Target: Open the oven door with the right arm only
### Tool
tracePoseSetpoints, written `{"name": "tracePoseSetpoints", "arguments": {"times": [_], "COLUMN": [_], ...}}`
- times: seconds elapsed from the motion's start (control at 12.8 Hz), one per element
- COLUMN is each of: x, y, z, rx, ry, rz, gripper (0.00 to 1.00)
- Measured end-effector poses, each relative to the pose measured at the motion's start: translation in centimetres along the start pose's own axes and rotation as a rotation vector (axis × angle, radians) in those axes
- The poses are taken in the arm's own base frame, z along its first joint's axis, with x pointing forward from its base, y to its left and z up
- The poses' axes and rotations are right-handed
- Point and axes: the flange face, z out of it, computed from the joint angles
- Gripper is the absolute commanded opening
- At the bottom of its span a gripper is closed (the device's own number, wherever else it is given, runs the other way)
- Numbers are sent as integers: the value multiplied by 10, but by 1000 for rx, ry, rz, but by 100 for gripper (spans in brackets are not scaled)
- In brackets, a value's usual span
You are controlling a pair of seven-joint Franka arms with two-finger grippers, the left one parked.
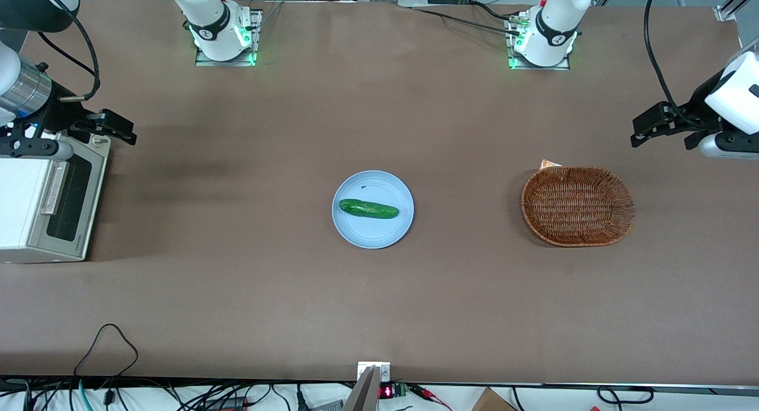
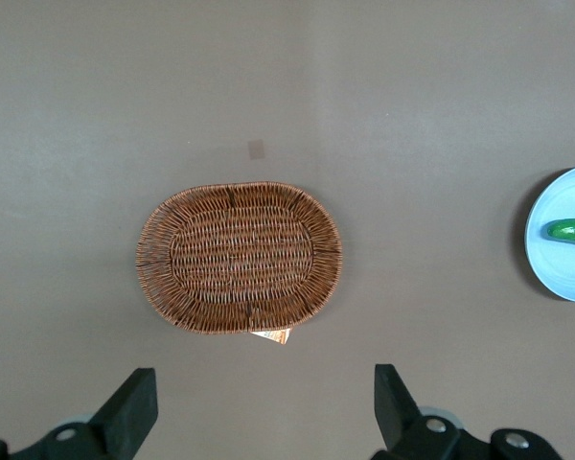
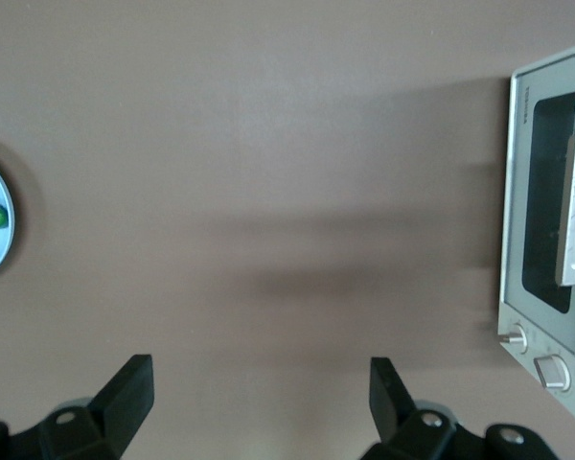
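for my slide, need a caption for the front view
Open hand hovers above the table in front of the toaster oven, its door closed, handle untouched.

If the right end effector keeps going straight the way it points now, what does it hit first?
Probably bare table. The open end effector points down at brown surface beside the oven door, with nothing between its fingers; it is well above the table.

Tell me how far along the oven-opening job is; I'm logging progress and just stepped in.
Nothing looks done yet: the oven door sits shut against the white oven, its handle untouched. In hand: the right arm holds its gripper open above the table in front of the oven, gripping nothing. Left: reach the handle, grasp it and pull the door open.
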Motion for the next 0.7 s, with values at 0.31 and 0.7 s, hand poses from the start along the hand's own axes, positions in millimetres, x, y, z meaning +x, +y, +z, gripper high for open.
{"name": "tracePoseSetpoints", "arguments": {"times": [0.31,0.7], "x": [7,12], "y": [0,0], "z": [0,4], "rx": [2,3], "ry": [-2,-8], "rz": [7,19], "gripper": [100,97]}}
